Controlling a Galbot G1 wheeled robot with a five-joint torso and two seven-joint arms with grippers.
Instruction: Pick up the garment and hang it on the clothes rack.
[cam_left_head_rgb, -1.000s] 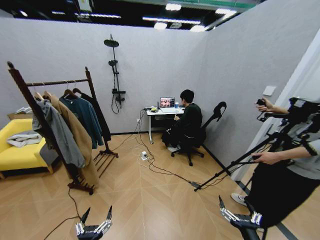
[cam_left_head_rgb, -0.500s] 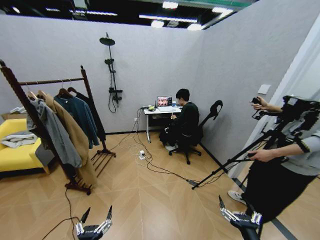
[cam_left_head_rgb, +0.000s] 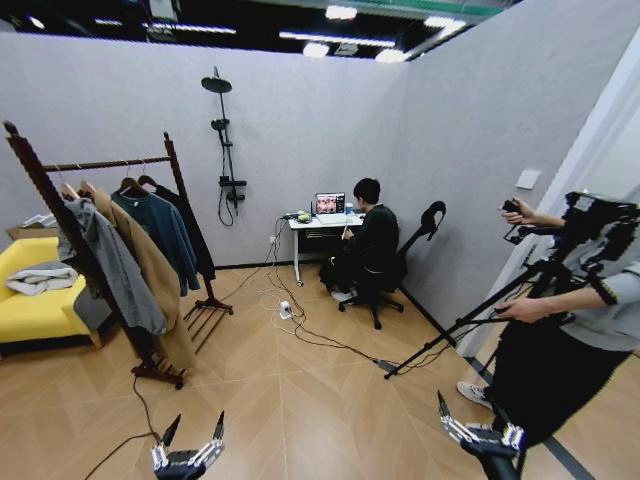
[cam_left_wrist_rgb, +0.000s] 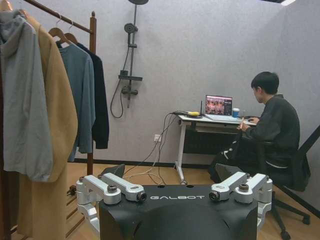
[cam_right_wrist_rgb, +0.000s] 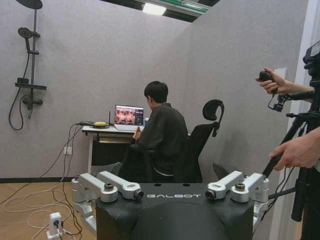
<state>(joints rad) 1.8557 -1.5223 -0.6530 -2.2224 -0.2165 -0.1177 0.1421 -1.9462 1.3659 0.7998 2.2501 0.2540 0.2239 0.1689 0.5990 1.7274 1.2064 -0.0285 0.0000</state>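
Nothing moved but the camera: wood-floored room (cam_left_head_rgb: 300, 400), both grippers (left gripper (cam_left_head_rgb: 190, 440), right gripper (cam_left_head_rgb: 478, 420)) seemingly spread, empty.

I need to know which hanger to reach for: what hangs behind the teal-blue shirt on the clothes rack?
Behind the teal-blue shirt on the clothes rack hangs the black garment, last before the far post. Its far sleeve and edge show; the shirt covers most of its front.

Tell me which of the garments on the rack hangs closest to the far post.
The black garment, last in the row on the clothes rack, beside the far post. The teal shirt, tan coat and grey hoodie hang nearer the robot.
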